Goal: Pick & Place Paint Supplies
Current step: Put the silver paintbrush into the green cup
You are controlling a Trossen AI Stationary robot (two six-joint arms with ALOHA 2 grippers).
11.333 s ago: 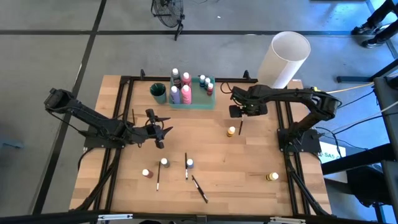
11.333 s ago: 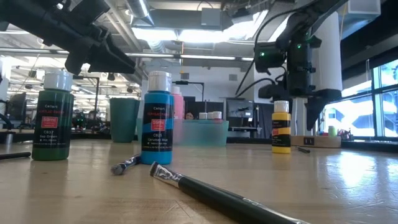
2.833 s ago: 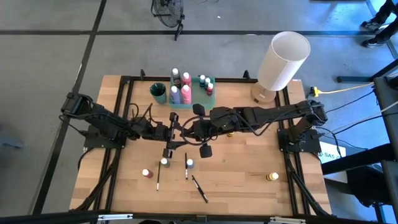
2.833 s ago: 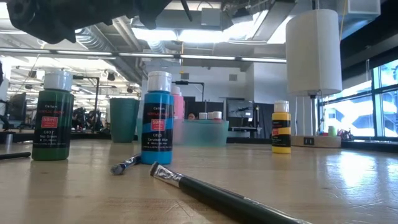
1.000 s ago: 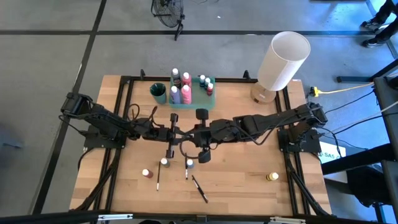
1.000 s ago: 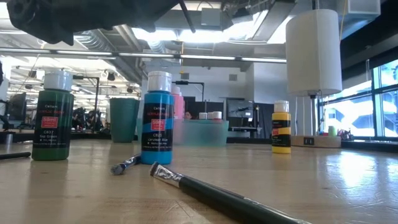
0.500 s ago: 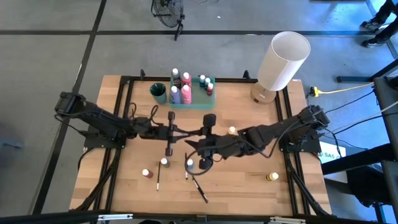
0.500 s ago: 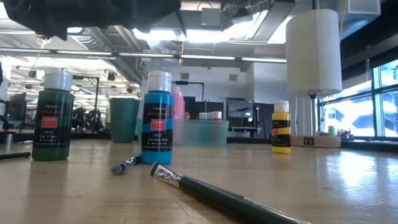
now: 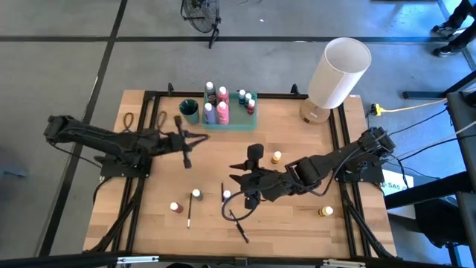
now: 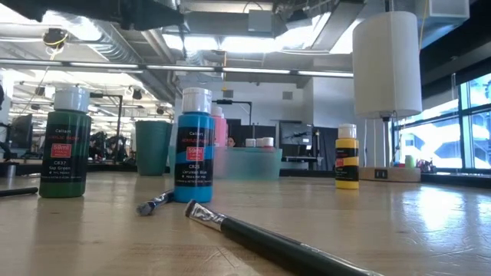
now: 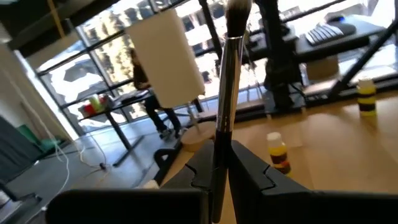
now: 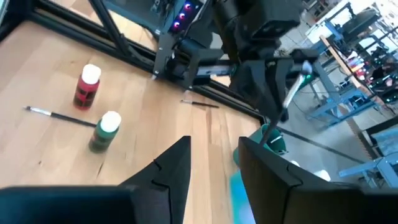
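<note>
Left gripper (image 9: 184,141) is clamped on a brush (image 11: 225,93), held upright, probably for dropping into the cup (image 9: 190,110) at 12 o'clock of it. Right gripper (image 9: 239,181) is parted and empty, aimed left across the table, the blue bottle (image 9: 227,195) at 7 o'clock likely next. Other bottles are racked in the tray (image 9: 231,124).

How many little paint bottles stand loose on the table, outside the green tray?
5. Red bottle, green bottle and blue bottle in a row near the front edge; yellow bottle mid-table; second yellow bottle front right. The right arm might hide another.
</note>
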